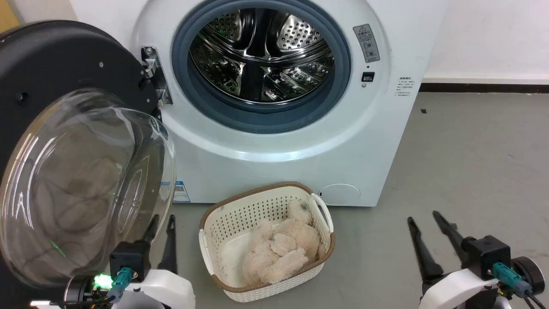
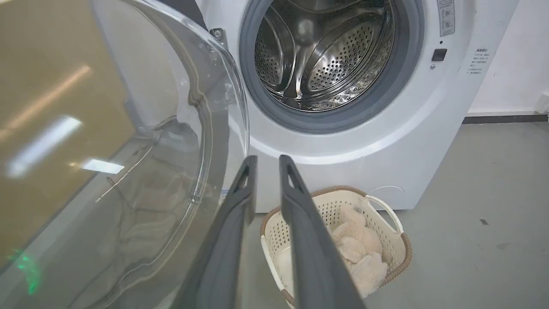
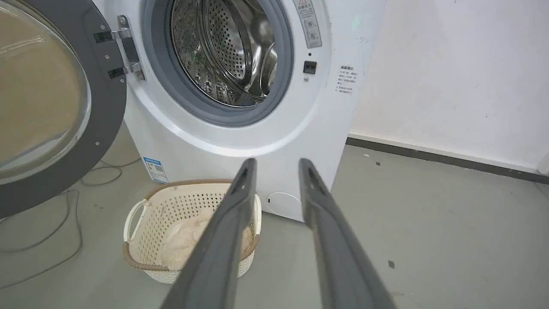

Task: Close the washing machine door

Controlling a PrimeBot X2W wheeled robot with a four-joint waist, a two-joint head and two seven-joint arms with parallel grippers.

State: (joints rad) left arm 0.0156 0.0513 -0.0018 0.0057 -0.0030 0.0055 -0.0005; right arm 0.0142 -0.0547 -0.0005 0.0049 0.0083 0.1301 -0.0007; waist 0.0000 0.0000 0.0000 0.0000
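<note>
White forearms (image 1: pixel 454 283), black wrist blocks (image 1: pixel 487 253), teal plugs (image 1: pixel 506 274), dark claw fingers (image 1: pixel 422 251).

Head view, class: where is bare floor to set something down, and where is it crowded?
Free: the grey floor right of the basket, bordered by the washing machine, the wall and the right gripper. Crowded: lower left, where the open washing machine door, the left gripper and the basket sit close together.

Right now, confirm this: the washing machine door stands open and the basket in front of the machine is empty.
Wrong on the basket: the head view shows a fluffy cream plush lying in it. The washing machine door does stand open.
</note>
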